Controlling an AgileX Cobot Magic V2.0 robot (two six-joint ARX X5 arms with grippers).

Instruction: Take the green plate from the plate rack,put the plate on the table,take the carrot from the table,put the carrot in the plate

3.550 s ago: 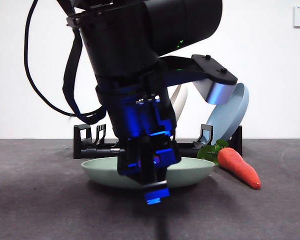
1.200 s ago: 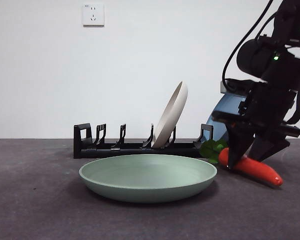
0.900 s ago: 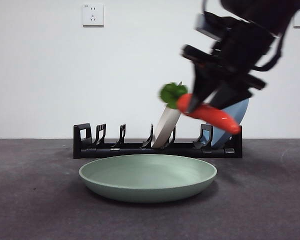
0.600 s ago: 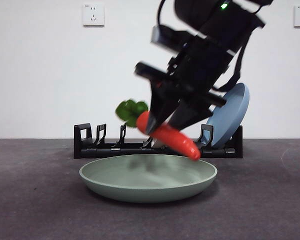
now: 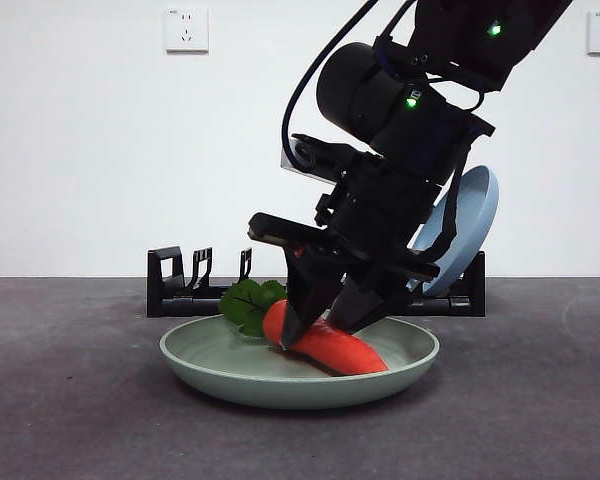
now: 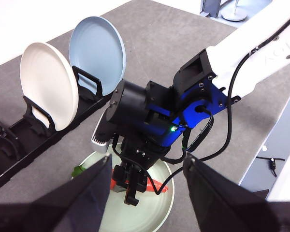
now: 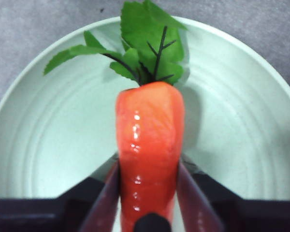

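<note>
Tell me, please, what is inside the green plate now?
The carrot lies in the green plate, leaves toward the rim, clamped in the right gripper. Its tapered tip is hidden in the right wrist view.

Front view: even, bright, diffuse light; the white wall is near blown out. Soft shadow under the green plate (image 5: 300,365) on the table (image 5: 80,420). Everything sharp, no motion blur.

My right wrist view: close range, the carrot (image 7: 149,159) bright with small specular glints down its skin; it casts a soft shadow on the plate beside it. My jaw edges are slightly soft at this distance.

Left wrist view: well lit from above; near jaws dark, underexposed and out of focus. Cream plate (image 6: 47,92) slightly overexposed.
</note>
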